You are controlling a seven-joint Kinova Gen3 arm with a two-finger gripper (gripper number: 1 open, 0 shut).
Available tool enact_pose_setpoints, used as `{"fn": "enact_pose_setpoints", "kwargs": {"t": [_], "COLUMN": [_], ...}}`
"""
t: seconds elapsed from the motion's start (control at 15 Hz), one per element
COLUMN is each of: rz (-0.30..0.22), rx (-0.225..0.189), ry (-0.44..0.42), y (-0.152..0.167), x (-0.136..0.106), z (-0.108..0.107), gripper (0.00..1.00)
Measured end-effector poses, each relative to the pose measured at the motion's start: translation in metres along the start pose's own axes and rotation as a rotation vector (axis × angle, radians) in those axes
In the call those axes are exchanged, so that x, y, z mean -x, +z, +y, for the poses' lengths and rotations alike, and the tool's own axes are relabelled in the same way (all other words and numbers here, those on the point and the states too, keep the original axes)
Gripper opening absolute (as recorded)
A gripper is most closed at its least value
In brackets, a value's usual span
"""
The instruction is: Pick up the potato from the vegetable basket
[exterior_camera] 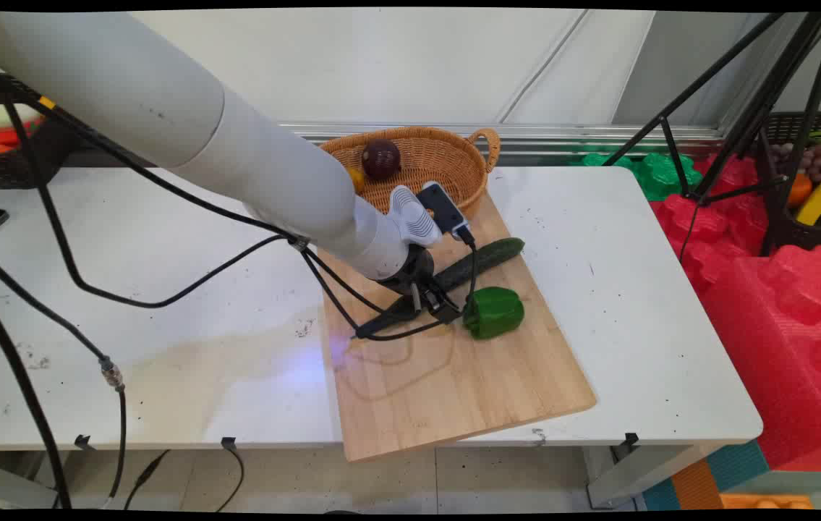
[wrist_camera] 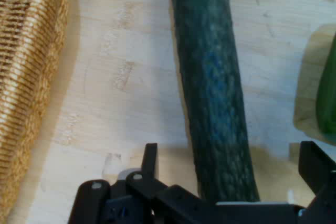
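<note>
The gripper sits low over the cucumber beside a green pepper.

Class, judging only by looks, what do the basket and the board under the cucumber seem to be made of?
Basket: woven wicker or rattan, matte tan; the hand view shows rows of fine strands. Cutting board: pale wood, perhaps bamboo, with a smooth finish; grain streaks and joined strips show beside the cucumber.

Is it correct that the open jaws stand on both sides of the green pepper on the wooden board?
Not quite. The hand view shows the open jaws on both sides of the cucumber, not the green pepper, which lies beside it on the wooden board.
</note>
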Motion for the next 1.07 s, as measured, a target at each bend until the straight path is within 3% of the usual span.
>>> {"fn": "enact_pose_setpoints", "kwargs": {"t": [0.6,1.07], "rz": [0.039,0.094], "rx": [0.013,0.033], "ry": [0.053,0.070], "y": [-0.056,-0.136], "x": [-0.007,-0.014], "z": [-0.004,-0.019], "gripper": [1.00,1.00]}}
